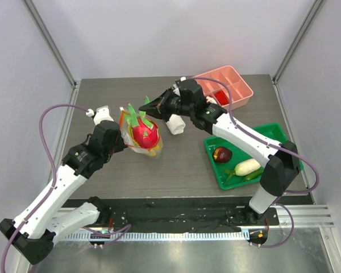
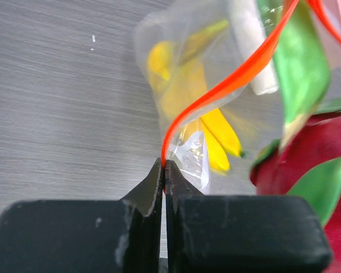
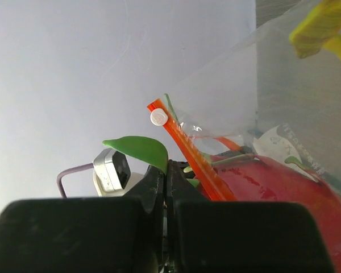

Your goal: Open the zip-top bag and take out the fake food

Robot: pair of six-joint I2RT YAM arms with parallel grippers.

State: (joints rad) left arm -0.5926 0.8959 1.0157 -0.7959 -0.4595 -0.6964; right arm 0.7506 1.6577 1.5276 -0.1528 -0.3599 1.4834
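Observation:
The clear zip-top bag (image 1: 132, 141) hangs above mid-table with its orange-red strip (image 2: 227, 85) parted. My left gripper (image 1: 121, 138) is shut on that strip's near end (image 2: 163, 166). A pink-red dragon fruit (image 1: 145, 134) sits in the bag's mouth, with a yellow banana (image 2: 215, 129) behind it inside the plastic. My right gripper (image 1: 148, 106) reaches in from the far right and is shut on one green leaf (image 3: 137, 150) of the dragon fruit (image 3: 273, 190), right beside the strip (image 3: 184, 151).
A green tray (image 1: 275, 132) at the right holds a dark red fruit (image 1: 221, 154), a white oblong vegetable (image 1: 247, 166) and a green pepper (image 1: 253, 175). A pink divided tray (image 1: 230, 82) stands at the back right. A rolled white towel (image 1: 175, 124) lies under the right arm.

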